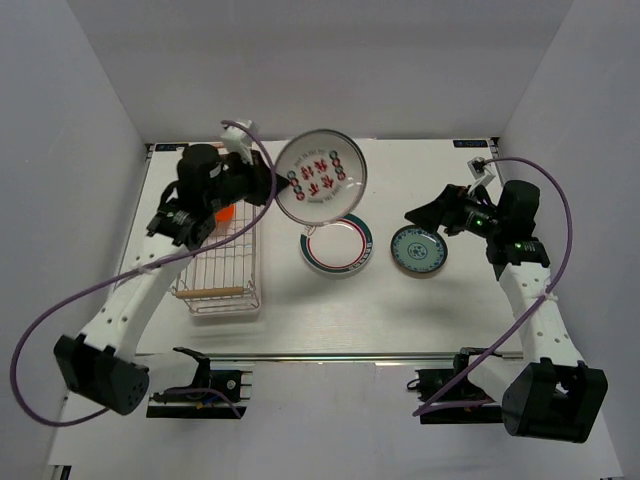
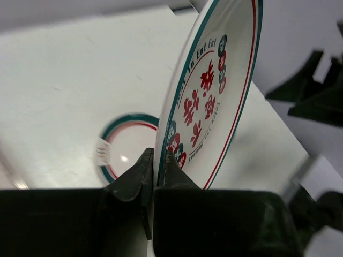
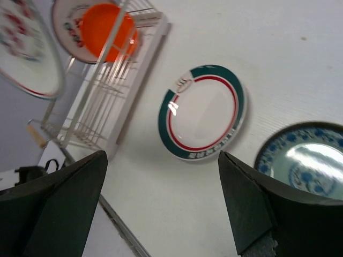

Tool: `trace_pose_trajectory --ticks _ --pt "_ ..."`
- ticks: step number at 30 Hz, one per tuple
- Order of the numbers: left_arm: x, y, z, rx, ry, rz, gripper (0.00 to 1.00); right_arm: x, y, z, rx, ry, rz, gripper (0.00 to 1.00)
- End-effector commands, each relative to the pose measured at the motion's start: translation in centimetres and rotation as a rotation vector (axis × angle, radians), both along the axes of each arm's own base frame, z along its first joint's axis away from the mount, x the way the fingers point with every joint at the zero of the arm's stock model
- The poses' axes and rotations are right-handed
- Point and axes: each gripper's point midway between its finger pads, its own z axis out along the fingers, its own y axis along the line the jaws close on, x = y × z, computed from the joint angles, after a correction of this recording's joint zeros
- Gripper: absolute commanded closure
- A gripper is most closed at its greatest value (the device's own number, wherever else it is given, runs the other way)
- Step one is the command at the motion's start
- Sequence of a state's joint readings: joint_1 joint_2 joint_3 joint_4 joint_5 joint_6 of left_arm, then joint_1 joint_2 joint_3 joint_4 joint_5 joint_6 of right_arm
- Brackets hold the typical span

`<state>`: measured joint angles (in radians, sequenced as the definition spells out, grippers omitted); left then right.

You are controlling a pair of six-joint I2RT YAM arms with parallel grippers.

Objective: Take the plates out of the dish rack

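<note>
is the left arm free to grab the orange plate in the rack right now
Probably not: the left tool is shut on the red-marked plate, held beside the rack, so it would need to set that down first.

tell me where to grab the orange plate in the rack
Take the orange plate by its upper rim, coming down from above and pinching across its thickness. It seems to stand on edge in the rack, so the wire sides fence off its lower rim, and another plate sits close behind it.
</note>
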<state>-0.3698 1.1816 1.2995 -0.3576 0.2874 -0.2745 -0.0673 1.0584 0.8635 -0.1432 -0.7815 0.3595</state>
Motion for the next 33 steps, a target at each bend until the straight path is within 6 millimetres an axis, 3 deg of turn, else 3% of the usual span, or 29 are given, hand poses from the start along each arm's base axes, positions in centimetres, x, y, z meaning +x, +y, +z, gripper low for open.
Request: trace_pose_trajectory --ticks 1,8,14,17,20,21,22,23,25,26,27,29,30,32,33 --pt "-2.6 -5.4 -1.6 -0.128 0.077 -0.337 1.0 -1.4 2.4 3.2 0.057 -0.145 0.169 0.11" --pt "-3.3 -7.6 -4.3 -0.169 0.175 -0.457 1.0 -2.5 4.9 3.9 0.094 -0.168 0.253 0.11" --pt "-4.8 -9.3 -5.1 -0.191 0.207 -0.529 1.0 -1.4 6.1 2.2 0.076 -0.095 0.253 0.11" --pt "-4.4 -9.5 -6.6 -0.167 0.254 -0.479 1.0 -1.4 7.0 2.0 0.079 -0.096 0.28 0.18" --pt "-3.7 -9.3 -7.7 -0.141 0.285 -0.422 1.0 -1.3 7.4 1.7 0.076 -0.087 0.272 0.37" --pt "-3.3 -9.1 -8.0 -0.13 0.287 -0.399 1.0 -1.1 7.6 1.5 0.069 -0.077 0.261 0.58" --pt "-3.2 -9.0 -8.1 -0.126 0.287 -0.387 1.0 -0.9 7.4 1.3 0.067 -0.068 0.248 0.71" --pt "-3.3 -9.2 -8.3 -0.119 0.299 -0.382 1.0 -0.8 7.5 0.9 0.066 -0.049 0.238 0.91" --pt "-3.0 -8.7 -8.8 -0.097 0.317 -0.341 1.0 -0.7 7.5 0.6 0.072 -0.029 0.235 1.0" --pt "-2.8 -8.5 -8.8 -0.09 0.319 -0.323 0.95 -0.7 7.6 0.6 0.071 -0.022 0.231 1.0" --pt "-2.2 -8.1 -8.6 -0.073 0.305 -0.289 0.63 -0.5 7.5 0.4 0.067 -0.016 0.223 1.0" --pt "-2.1 -7.6 -8.8 -0.051 0.314 -0.254 0.41 0.0 7.4 0.1 0.059 -0.006 0.194 1.0" --pt "-1.9 -7.3 -8.1 -0.05 0.301 -0.234 0.02 0.1 7.2 -0.1 0.055 0.014 0.182 1.0" --pt "-0.9 -5.6 -8.8 0.004 0.318 -0.112 0.02 0.8 6.8 -0.5 0.037 0.031 0.14 1.0" --pt "-0.5 -4.7 -8.0 0.015 0.301 -0.054 0.02 1.3 6.6 -0.6 0.028 0.032 0.119 1.0"
